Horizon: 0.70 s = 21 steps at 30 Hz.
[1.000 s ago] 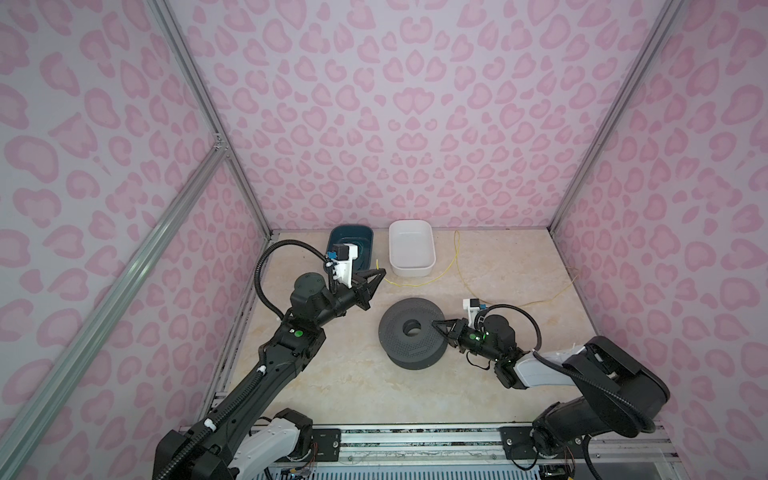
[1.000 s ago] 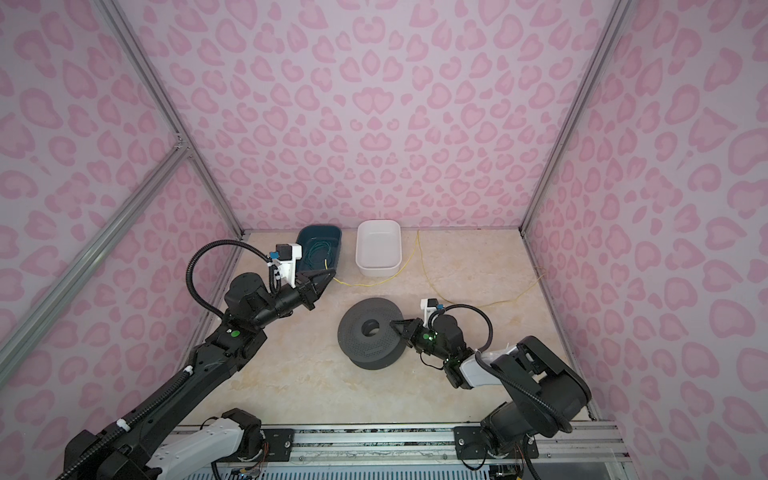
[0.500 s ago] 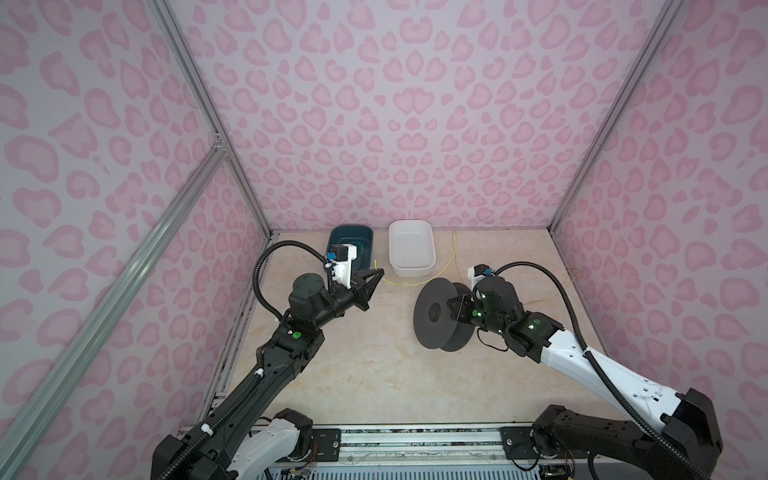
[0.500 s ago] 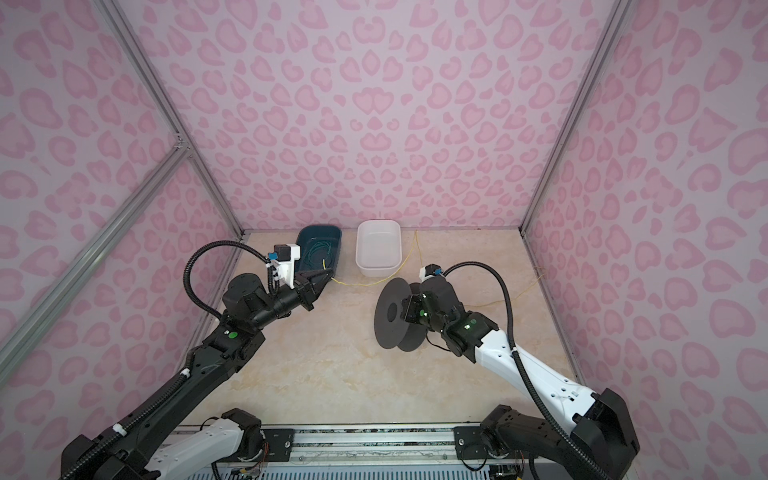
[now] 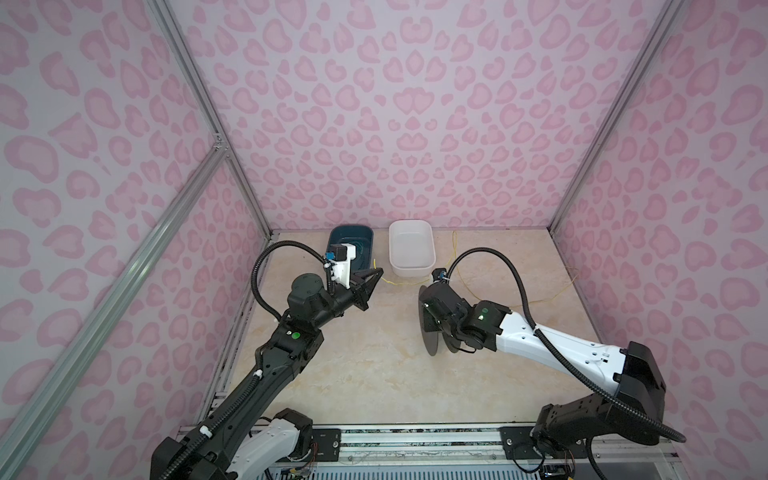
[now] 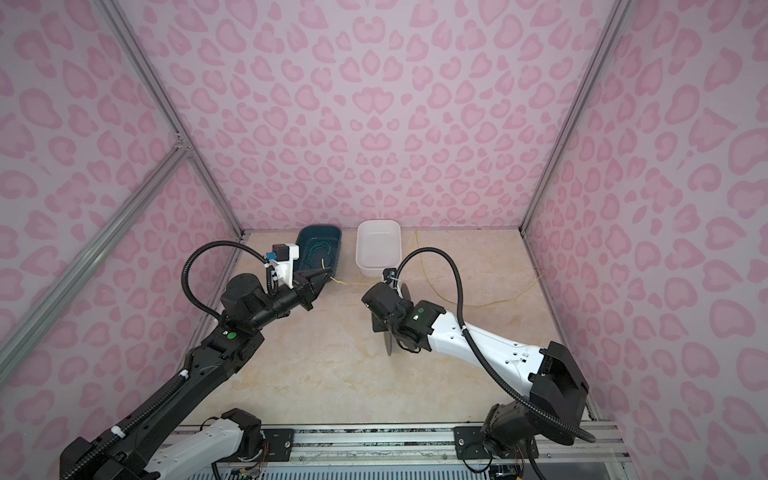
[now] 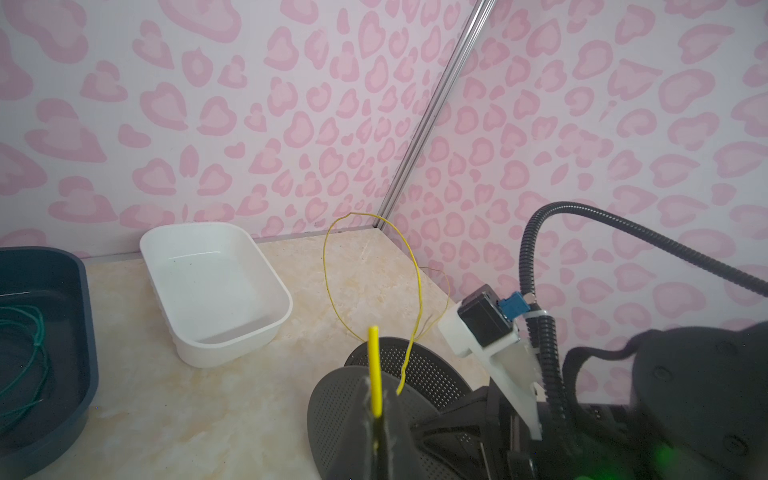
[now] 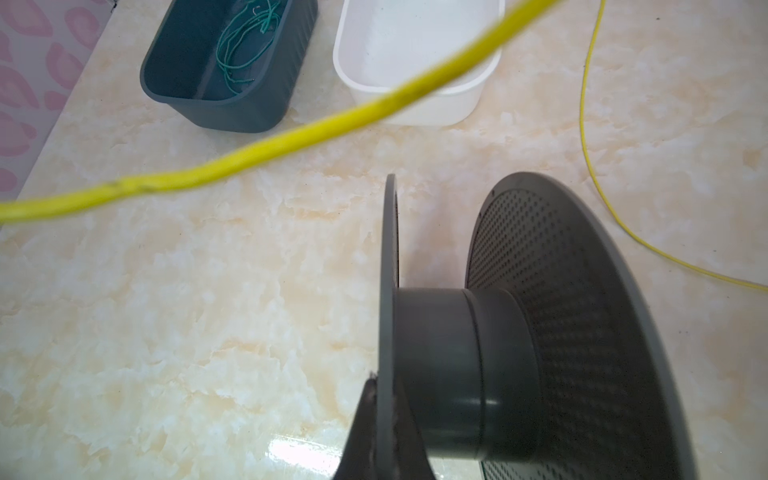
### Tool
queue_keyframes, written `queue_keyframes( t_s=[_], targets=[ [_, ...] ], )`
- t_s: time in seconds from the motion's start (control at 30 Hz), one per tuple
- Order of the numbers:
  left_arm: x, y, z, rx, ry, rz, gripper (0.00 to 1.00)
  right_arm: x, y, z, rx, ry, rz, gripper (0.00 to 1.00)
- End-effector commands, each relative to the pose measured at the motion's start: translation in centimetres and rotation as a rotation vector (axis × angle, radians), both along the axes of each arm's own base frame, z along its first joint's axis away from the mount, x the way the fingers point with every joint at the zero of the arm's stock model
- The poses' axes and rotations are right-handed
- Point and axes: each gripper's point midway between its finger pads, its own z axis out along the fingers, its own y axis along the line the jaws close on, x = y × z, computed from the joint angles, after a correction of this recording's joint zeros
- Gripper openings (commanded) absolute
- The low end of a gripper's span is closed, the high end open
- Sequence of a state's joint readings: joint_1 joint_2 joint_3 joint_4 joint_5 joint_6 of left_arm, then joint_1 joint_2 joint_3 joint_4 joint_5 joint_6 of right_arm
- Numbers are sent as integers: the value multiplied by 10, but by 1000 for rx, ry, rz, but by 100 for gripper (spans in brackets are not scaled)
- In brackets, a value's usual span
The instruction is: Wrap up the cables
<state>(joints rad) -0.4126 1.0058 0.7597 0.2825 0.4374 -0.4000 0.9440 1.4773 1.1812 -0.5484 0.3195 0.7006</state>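
The right claw (image 8: 379, 388), clenched on the spool (image 8: 453, 345), has stood it upright, seemingly for winding; left claw (image 7: 377, 417) pinches the yellow cable (image 7: 374, 361).

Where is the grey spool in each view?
Top view: spool just right of centre, on edge.
Top view: spool at centre, on edge.
Left wrist: spool close up, behind the held yellow wire.
Right wrist: spool close up, flange in the right hand.
Shared landmark: white tray, at the back wall.
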Motion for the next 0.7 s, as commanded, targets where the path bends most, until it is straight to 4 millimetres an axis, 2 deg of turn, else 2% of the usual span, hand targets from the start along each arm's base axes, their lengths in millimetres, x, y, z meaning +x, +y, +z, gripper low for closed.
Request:
queue_keyframes(
  t_s=[0.0, 0.1, 0.27, 0.37, 0.5, 0.6, 0.67],
  targets=[
    [0, 0, 12, -15, -33, -3, 4, -5, -12, -14, -70, 28, -49, 0],
    [0, 0, 11, -14, -31, -3, 3, -8, -8, -18, -48, 45, -51, 0],
    [0, -1, 11, -15, -28, -6, 4, -12, 12, -12, 15, 61, -6, 19],
    [0, -1, 11, -12, -28, -5, 3, -13, 20, -6, 55, 64, 16, 25],
    [0, 0, 11, -11, -32, 0, 3, -15, 26, 3, 93, 63, 33, 25],
    [0, 0, 11, -12, -29, -2, 3, -16, 29, 14, 122, 54, 44, 30],
    [0, 0, 11, -12, -30, -4, 4, -16, 27, 20, 123, 41, 45, 30]
  ],
)
